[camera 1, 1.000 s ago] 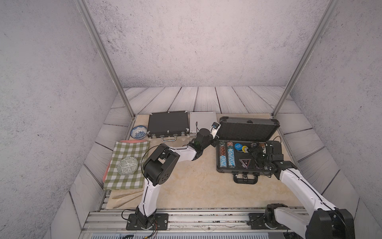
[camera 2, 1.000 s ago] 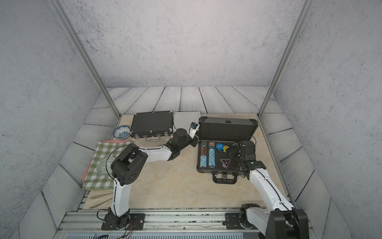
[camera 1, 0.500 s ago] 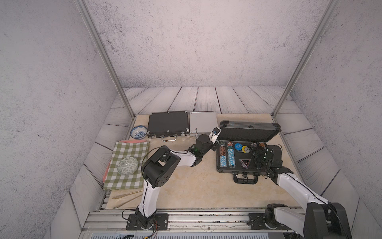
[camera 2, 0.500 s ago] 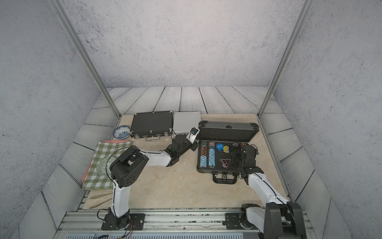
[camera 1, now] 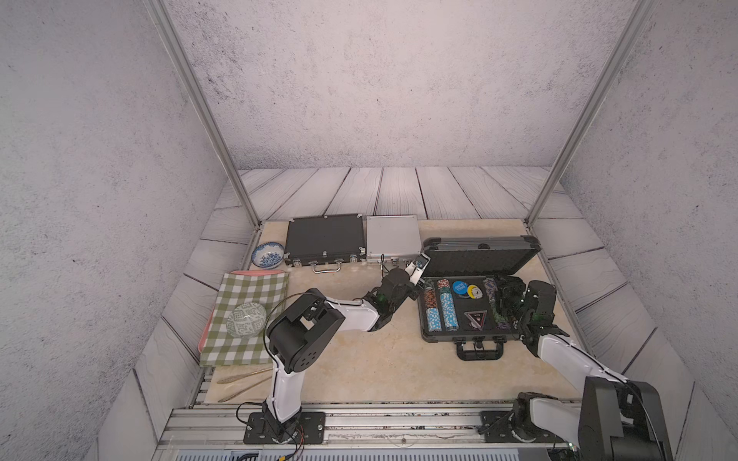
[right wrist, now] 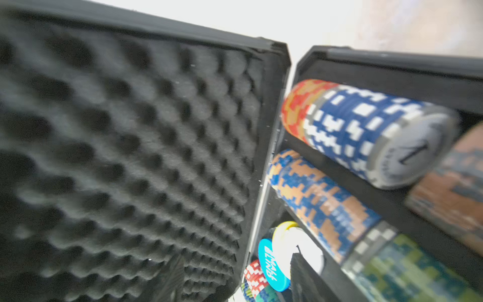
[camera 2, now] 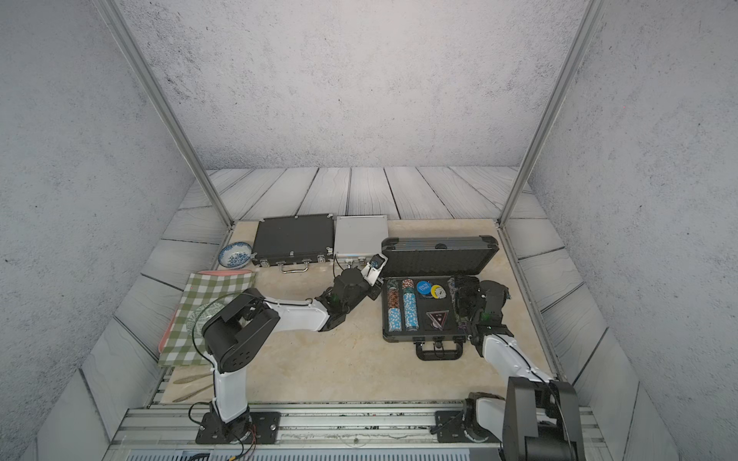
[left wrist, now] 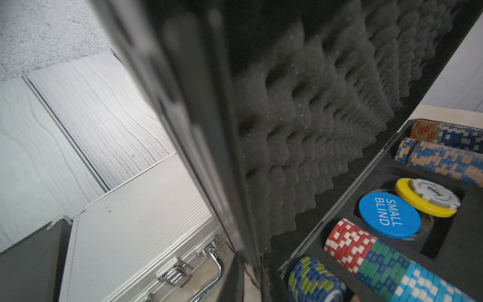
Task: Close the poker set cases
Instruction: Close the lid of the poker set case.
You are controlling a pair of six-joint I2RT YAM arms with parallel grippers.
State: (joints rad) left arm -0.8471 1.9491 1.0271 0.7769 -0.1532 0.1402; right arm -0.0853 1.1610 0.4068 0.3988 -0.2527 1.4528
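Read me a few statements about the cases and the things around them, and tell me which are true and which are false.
1. The black case is shut. True.
2. The silver case stands open. False: it is shut.
3. The grey case is open, with chips in it. True.
4. The blue bowl sits on the checked cloth. False: it stands off the cloth, beside the black case; a glass bowl is on the cloth.
5. The silver case lies between the black and grey ones. True.
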